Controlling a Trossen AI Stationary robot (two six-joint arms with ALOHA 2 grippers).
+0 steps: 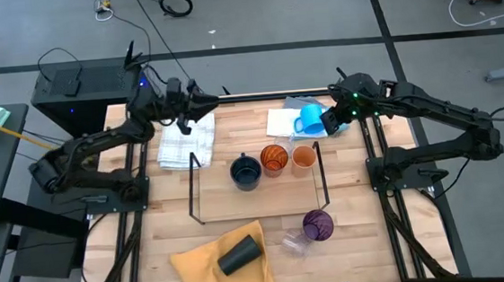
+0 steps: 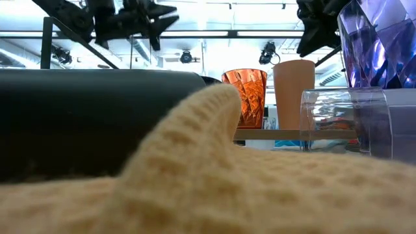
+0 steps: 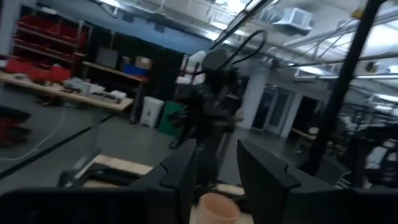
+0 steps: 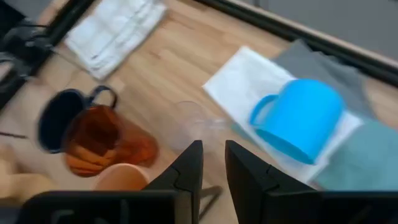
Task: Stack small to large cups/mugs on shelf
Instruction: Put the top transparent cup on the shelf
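Note:
On the shelf (image 1: 197, 188) stand a dark navy mug (image 1: 246, 171), a clear orange cup (image 1: 274, 158) and a plain orange cup (image 1: 304, 158). A bright blue mug (image 4: 301, 118) sits on folded cloths at the far right. A purple cup (image 1: 317, 224) and a clear glass (image 1: 294, 242) are near the front. A black cup (image 1: 239, 255) lies on its side on a yellow cloth. My left gripper (image 3: 214, 171) is open, high over the far left and pointing level. My right gripper (image 4: 214, 155) hovers beside the blue mug, part open. My right gripper holds nothing; a small clear glass stands on the table beside the orange cups. The fingers slant down from the table's right side. The glass is well below the tips; its faint outline hides the exact spot.
A white checked cloth (image 1: 180, 142) lies at the far left, under my left arm. White, grey and teal cloths (image 4: 249, 81) lie under the blue mug. The yellow cloth (image 1: 216, 261) covers the near left. The shelf's upright wire end loops (image 1: 319, 167) stand at both ends.

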